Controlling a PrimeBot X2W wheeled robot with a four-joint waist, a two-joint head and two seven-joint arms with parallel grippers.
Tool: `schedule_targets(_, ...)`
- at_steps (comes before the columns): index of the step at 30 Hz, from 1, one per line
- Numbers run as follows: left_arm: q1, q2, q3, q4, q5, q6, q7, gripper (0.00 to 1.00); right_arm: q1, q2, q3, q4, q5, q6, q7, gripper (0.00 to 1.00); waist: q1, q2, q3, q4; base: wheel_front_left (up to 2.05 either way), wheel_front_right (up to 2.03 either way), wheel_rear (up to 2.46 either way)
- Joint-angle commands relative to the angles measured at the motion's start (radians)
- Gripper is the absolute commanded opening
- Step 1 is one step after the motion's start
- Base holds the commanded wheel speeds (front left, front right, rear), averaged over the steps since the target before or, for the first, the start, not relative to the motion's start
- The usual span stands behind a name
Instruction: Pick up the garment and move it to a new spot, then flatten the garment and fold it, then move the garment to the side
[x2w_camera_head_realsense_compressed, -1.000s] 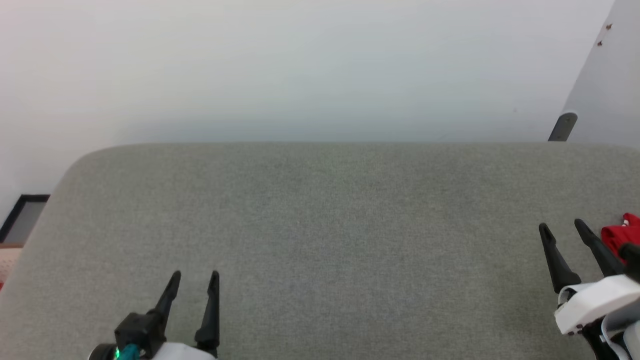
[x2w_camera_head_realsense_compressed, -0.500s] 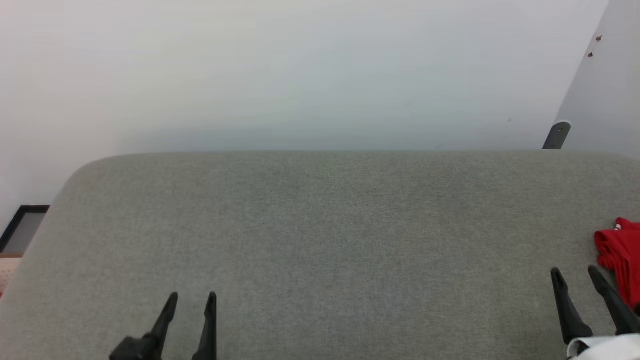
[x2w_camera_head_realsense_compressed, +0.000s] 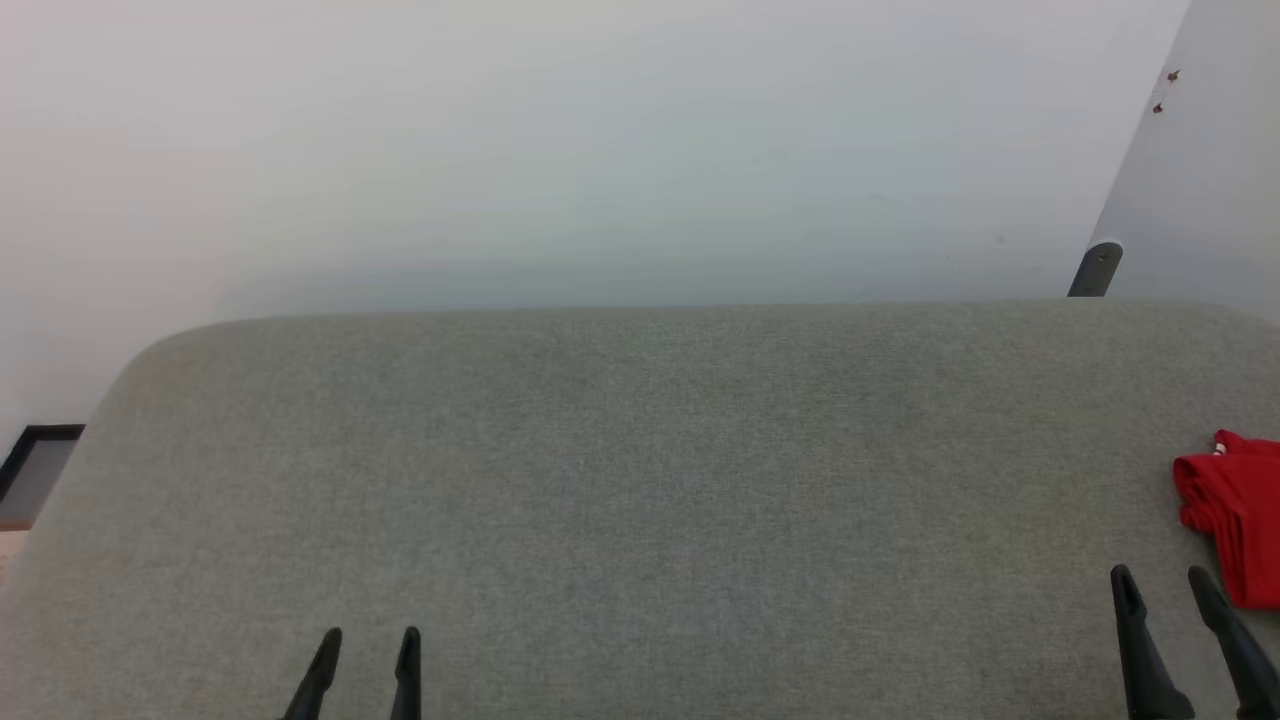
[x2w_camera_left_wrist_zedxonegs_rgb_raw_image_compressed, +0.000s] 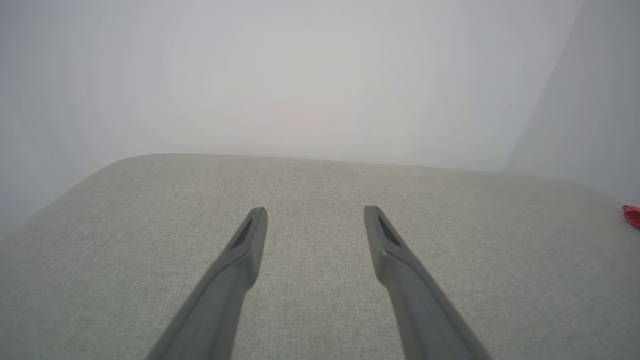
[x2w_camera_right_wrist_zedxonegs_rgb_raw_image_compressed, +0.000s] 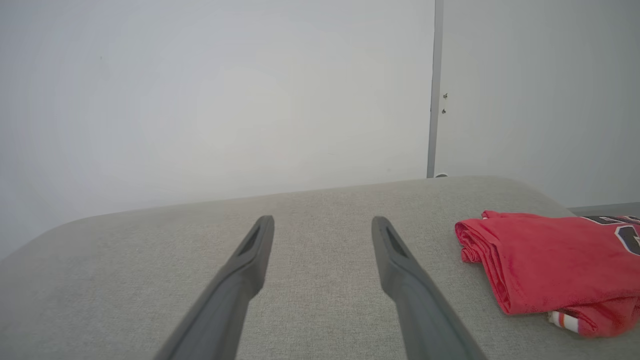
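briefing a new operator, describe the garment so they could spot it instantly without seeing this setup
Start with the wide grey fabric-covered surface against the pale wall. Toward its right end, just past the open right gripper, lies the garment, folded into a bundle. It is the one bright red thing there, with black print and red-and-white striped trim.

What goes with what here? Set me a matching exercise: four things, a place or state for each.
1 garment
2 left gripper
3 right gripper
4 cushion

a jaws open, close to the red cloth
b grey, bearing the cloth
c red, at the right end
d jaws open, far from the red cloth

Pairs: 1-c, 2-d, 3-a, 4-b
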Motion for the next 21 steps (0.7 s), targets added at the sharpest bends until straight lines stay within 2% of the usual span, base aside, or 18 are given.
schedule_targets(1,0.013,-0.001,0.003,-0.011,-0.006,-0.004,0.001,1.00,0.019,0.010,-0.002,-0.015,-0.008,-0.001,0.005,1.00,-0.0001,-0.0001,0.001,0.001,0.00,0.00,0.00)
schedule_targets(21,0.030,-0.007,0.034,-0.039,0.003,-0.004,0.001,1.00,0.030,0.031,0.011,-0.066,-0.007,-0.001,-0.001,1.00,-0.0001,-0.0001,0.007,0.008,0.00,0.00,0.00)
